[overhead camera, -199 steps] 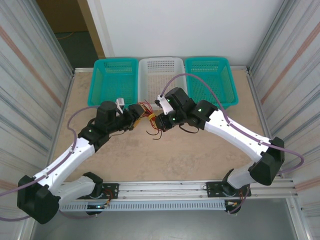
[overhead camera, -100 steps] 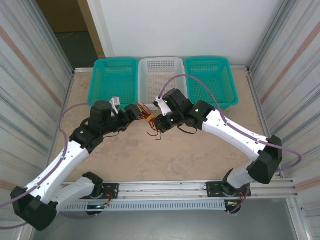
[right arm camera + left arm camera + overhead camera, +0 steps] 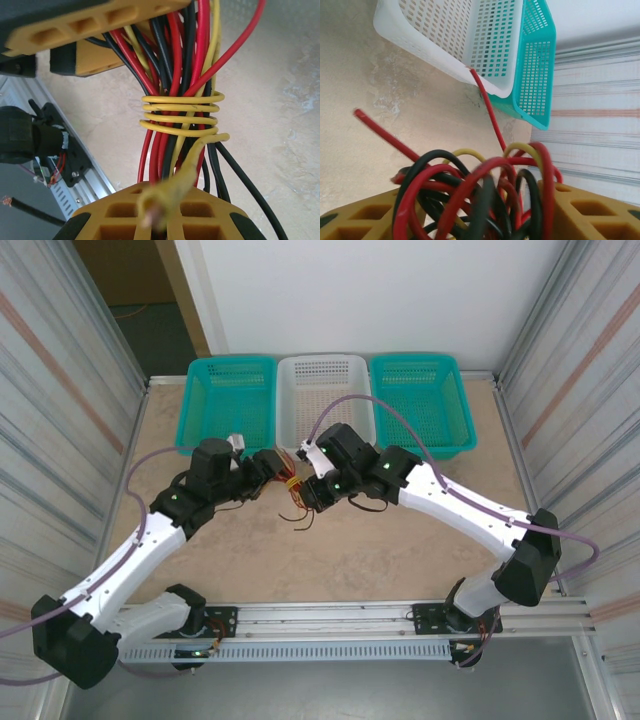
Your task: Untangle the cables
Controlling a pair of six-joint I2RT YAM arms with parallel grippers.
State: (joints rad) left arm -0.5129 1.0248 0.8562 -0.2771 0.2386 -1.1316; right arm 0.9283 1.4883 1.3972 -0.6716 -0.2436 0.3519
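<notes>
The cables [image 3: 294,483] are one bundle of thin red, black and yellow wires held between the two arms over the table's middle. A yellow wire coils several times around the bundle [image 3: 181,112]. My right gripper [image 3: 165,192] is shut on the cables' lower end, and a frayed yellow wire tip pokes out over its fingers. My left gripper [image 3: 475,215] has its yellow fingers [image 3: 590,210] closing on the looped wires [image 3: 470,185] at the other end. In the top view, the left gripper [image 3: 272,468] and right gripper [image 3: 316,492] nearly meet.
Three baskets stand along the far edge: teal [image 3: 228,400], white [image 3: 325,390], teal [image 3: 420,400]. The white basket [image 3: 445,30] lies just beyond the bundle. Metal walls flank both sides, and a rail [image 3: 330,615] runs along the near edge.
The left gripper's jaws have narrowed onto the wire loops, and its arm has shifted. The right gripper, still shut on the bundle, has drifted a little left and nearer.
</notes>
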